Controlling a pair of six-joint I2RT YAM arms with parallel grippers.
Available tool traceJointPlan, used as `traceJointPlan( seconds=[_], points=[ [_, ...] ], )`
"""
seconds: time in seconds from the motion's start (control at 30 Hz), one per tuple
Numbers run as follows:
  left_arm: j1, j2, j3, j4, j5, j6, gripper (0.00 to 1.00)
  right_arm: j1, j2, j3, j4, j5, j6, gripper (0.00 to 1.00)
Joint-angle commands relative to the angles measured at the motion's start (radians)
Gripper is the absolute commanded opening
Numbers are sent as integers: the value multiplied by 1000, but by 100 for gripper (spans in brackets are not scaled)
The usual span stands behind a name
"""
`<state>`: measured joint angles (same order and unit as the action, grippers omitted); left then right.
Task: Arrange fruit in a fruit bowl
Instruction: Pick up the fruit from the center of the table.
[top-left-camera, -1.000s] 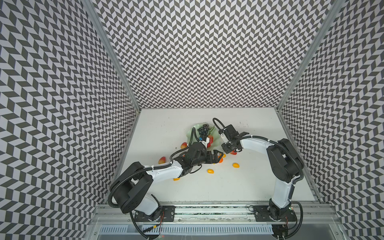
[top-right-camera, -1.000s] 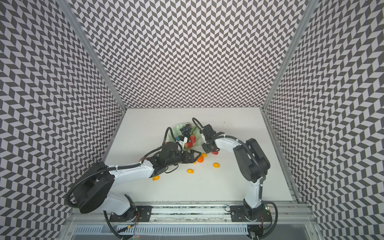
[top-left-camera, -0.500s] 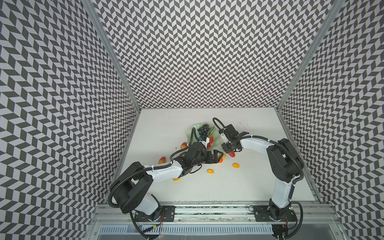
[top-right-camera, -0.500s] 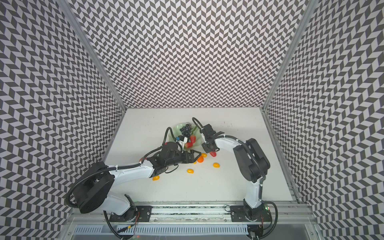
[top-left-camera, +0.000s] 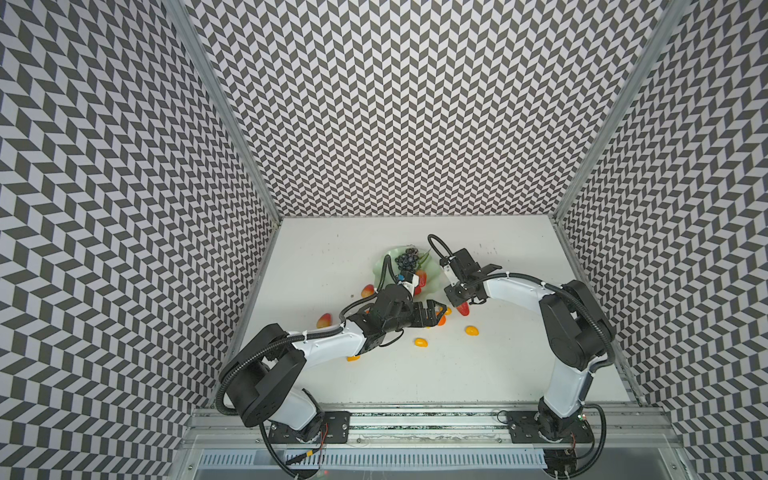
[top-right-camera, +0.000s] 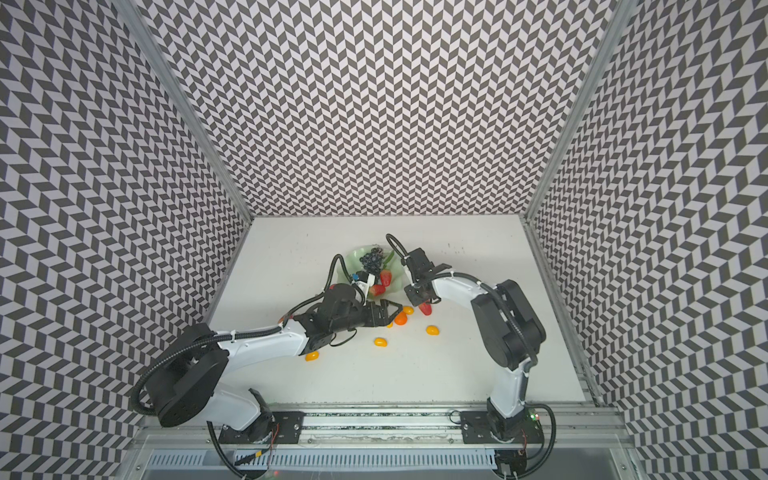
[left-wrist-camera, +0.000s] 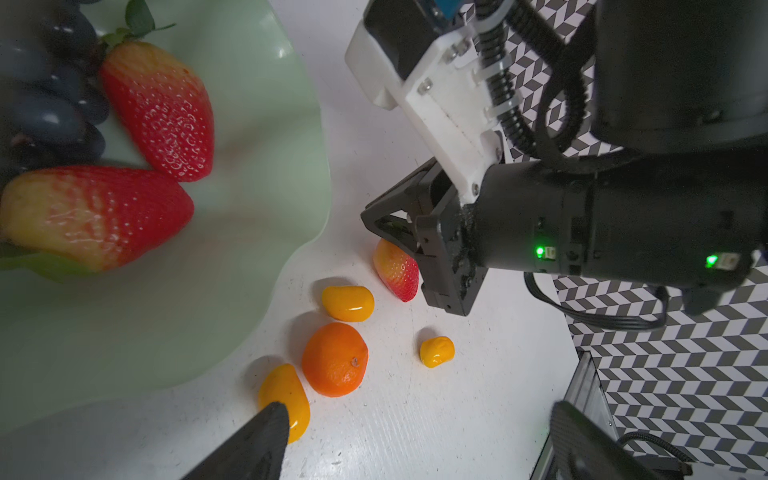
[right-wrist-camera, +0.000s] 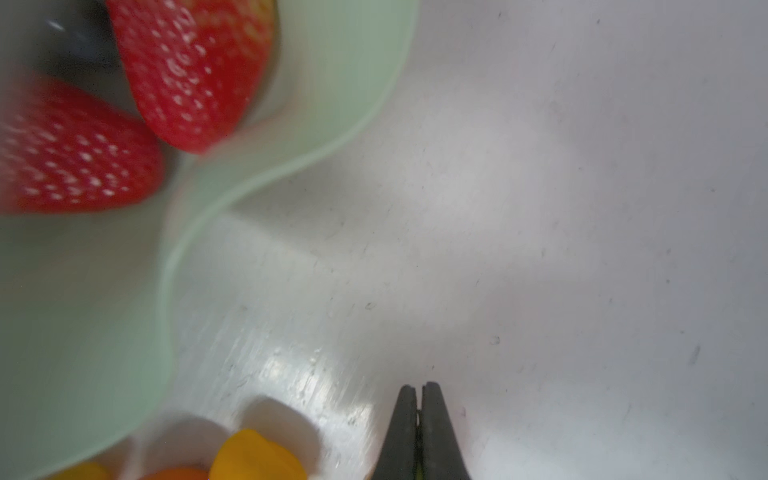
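Note:
The mint-green fruit bowl (top-left-camera: 384, 266) (left-wrist-camera: 249, 208) holds a dark grape bunch (top-right-camera: 371, 259) and two strawberries (left-wrist-camera: 162, 112) (left-wrist-camera: 91, 216). Just outside its rim, my right gripper (right-wrist-camera: 419, 388) is shut over a third strawberry (left-wrist-camera: 395, 270) (top-left-camera: 462, 308) lying on the table. A thin green sliver shows between its fingers. My left gripper (left-wrist-camera: 419, 428) (top-right-camera: 390, 311) is open and low. One fingertip (left-wrist-camera: 266, 428) touches a kumquat (left-wrist-camera: 286, 399), with a tangerine (left-wrist-camera: 334, 359) just ahead.
More kumquats lie on the white table (top-left-camera: 471, 331) (top-left-camera: 421, 342), and one sits by the left forearm (top-left-camera: 353, 358). Two red-yellow pears (top-left-camera: 368, 290) (top-left-camera: 324, 320) lie left of the bowl. Patterned walls enclose three sides.
The right gripper's jaws have closed at the strawberry beside the bowl. Both arms and the loose fruit have stayed about where they were.

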<state>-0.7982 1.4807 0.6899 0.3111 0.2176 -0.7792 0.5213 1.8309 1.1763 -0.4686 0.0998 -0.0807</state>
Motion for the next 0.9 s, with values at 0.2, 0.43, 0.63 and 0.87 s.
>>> traceJointPlan(
  seconds=[0.2, 0.43, 0.63, 0.87],
  points=[
    [11, -100, 74, -92, -24, 36, 100, 2, -233, -103, 178, -9, 36, 0],
    [72, -163, 71, -124, -16, 53, 100, 2, -414, -207, 406, -21, 53, 0],
    [152, -199, 51, -125, 18, 55, 100, 2, -482, -306, 652, -133, -42, 0],
    [240, -233, 11, -98, 74, 34, 100, 15, -427, -263, 689, -225, -144, 0]
  ],
)
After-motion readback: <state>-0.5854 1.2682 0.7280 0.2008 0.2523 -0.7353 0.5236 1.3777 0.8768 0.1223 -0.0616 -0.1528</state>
